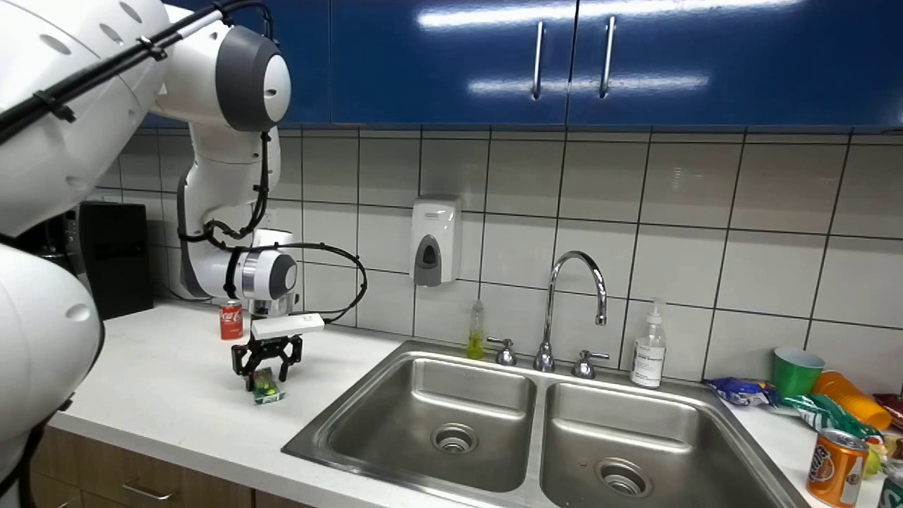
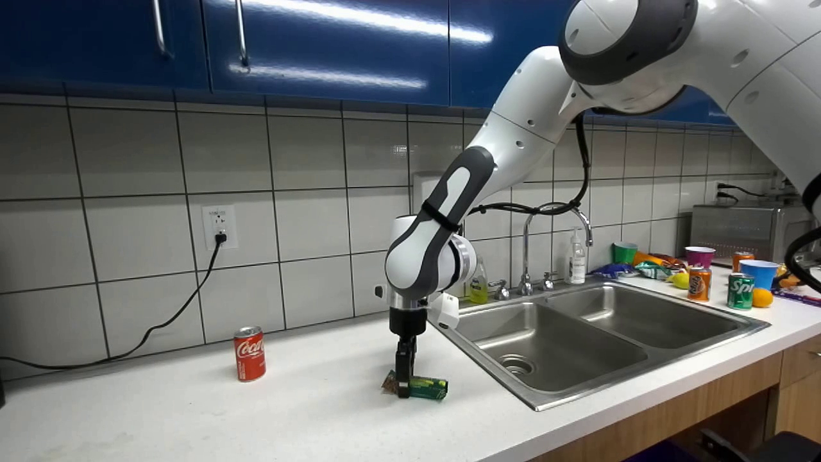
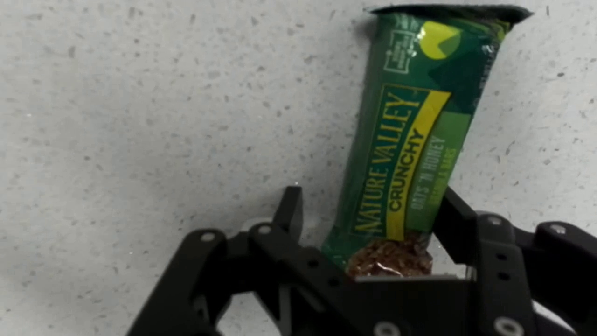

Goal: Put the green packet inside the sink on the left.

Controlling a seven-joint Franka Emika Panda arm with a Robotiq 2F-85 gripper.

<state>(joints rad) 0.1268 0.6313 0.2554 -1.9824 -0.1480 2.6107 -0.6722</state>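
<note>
The green packet is a Nature Valley bar wrapper [image 3: 410,130] lying flat on the white counter. It also shows in both exterior views [image 1: 268,391] [image 2: 430,387]. My gripper [image 3: 371,196] is open and low over the counter, with its fingers on either side of the packet's brown end. The right finger in the wrist view is against or very near the packet; a gap separates the left finger from it. The gripper also shows in both exterior views [image 1: 267,379] [image 2: 404,385]. The steel sink's left basin [image 1: 395,423] lies to the right of the packet; it also shows here [image 2: 558,346].
A Coca-Cola can [image 1: 231,320] stands on the counter behind the gripper. A faucet [image 1: 549,310], a yellow-green bottle [image 1: 476,331] and a pump bottle [image 1: 649,353] stand along the sink's back edge. Cups, cans and snack bags, including an orange can [image 1: 837,468], stand beyond the right basin [image 1: 621,423].
</note>
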